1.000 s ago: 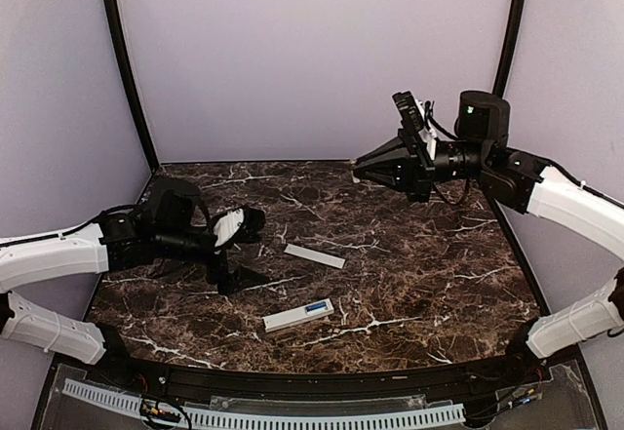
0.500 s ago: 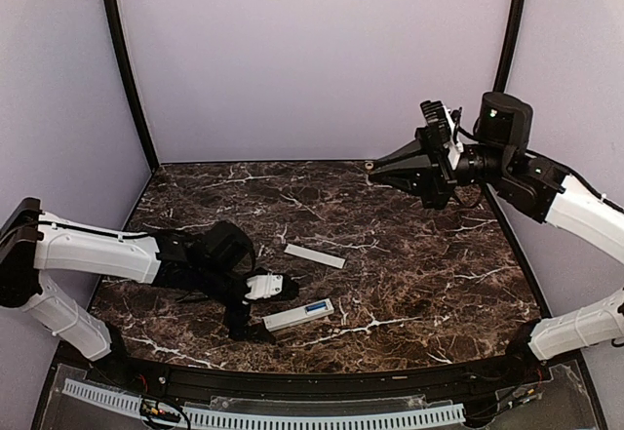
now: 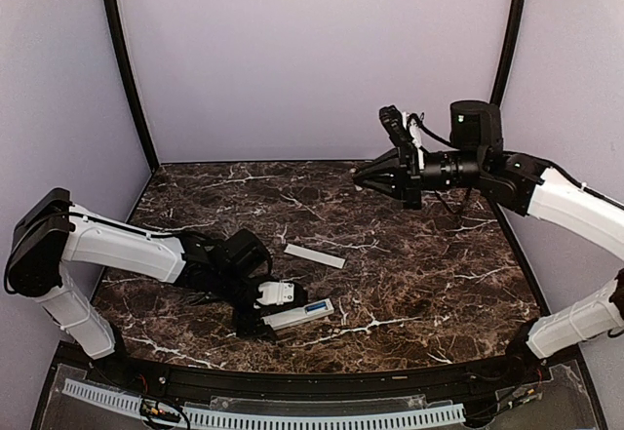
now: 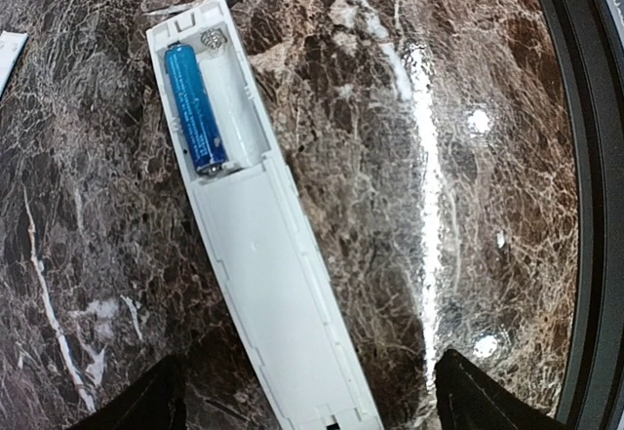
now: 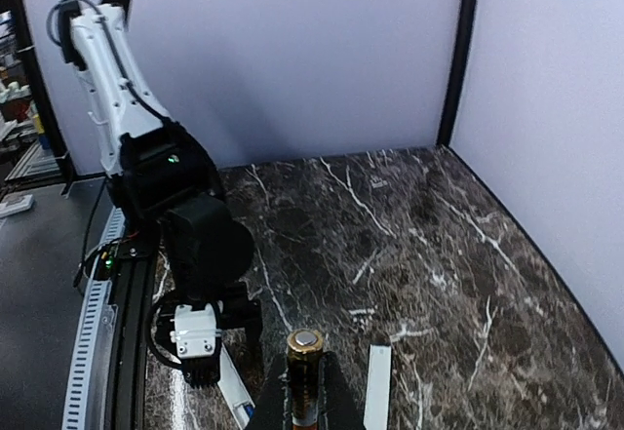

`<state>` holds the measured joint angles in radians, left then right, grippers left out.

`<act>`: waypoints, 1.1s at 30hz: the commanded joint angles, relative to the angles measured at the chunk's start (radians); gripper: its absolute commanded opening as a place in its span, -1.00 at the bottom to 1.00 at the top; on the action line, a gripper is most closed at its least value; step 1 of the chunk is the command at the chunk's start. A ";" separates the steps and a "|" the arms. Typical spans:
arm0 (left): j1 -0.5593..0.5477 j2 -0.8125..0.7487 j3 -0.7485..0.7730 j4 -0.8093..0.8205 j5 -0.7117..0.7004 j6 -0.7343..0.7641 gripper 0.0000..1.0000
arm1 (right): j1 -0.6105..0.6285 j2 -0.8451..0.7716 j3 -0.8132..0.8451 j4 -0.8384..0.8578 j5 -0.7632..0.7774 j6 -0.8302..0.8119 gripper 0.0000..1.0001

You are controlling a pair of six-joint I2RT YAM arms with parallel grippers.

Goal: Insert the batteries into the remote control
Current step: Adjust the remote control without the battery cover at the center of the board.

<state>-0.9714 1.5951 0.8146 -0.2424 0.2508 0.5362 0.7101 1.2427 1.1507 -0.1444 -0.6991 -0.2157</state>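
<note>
Left wrist view looks straight down on the remote control (image 4: 263, 254), which lies back-up on the desk (image 4: 409, 157) with its long recess uncovered. One blue battery (image 4: 195, 108) sits in the slot on the view's left side of the recess. The slot next to it shows only white plastic and a small coil spring (image 4: 210, 38) at its far end.

The left claw (image 4: 312, 406) is released, its jaws spread wide. One dark fingertip stands on each side of the remote's near end, with marble showing between each fingertip and the white body.

From the top external view the remote control (image 3: 298, 317) lies at a slant close to the desk's front edge, left of centre, with the left claw (image 3: 271, 313) low over its left end. The thin white cover strip (image 3: 315, 255) lies apart from it, farther back on the desk.

The right claw (image 3: 359, 178) is raised high over the rear right part of the desk and points left. Its wrist view shows it clenched on a second battery (image 5: 304, 352), seen end-on, with the metal cap poking out past the fingertips.
</note>
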 commanded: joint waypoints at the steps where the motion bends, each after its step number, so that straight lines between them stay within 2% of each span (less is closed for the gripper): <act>1: -0.006 0.006 0.014 -0.021 -0.069 0.010 0.74 | -0.015 0.086 0.055 -0.195 0.313 0.222 -1.00; 6: -0.006 0.010 0.015 -0.023 -0.085 0.015 0.71 | -0.039 0.138 0.041 -0.370 0.529 0.480 -1.00; 11: -0.006 0.016 0.014 -0.024 -0.085 0.014 0.69 | -0.082 0.179 -0.019 -0.467 0.572 0.636 -1.00; 21: -0.006 0.032 0.012 -0.020 -0.103 0.017 0.57 | -0.100 0.301 -0.133 -0.460 0.568 0.702 -1.00; 27: -0.006 0.042 0.014 -0.008 -0.209 0.031 0.42 | -0.101 0.406 -0.143 -0.438 0.534 0.699 -1.00; 33: -0.006 0.039 0.007 0.019 -0.309 0.039 0.38 | -0.101 0.466 -0.148 -0.427 0.524 0.697 -1.00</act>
<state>-0.9752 1.6215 0.8242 -0.2150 0.0540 0.5484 0.6128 1.6829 1.0153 -0.5945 -0.1646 0.4725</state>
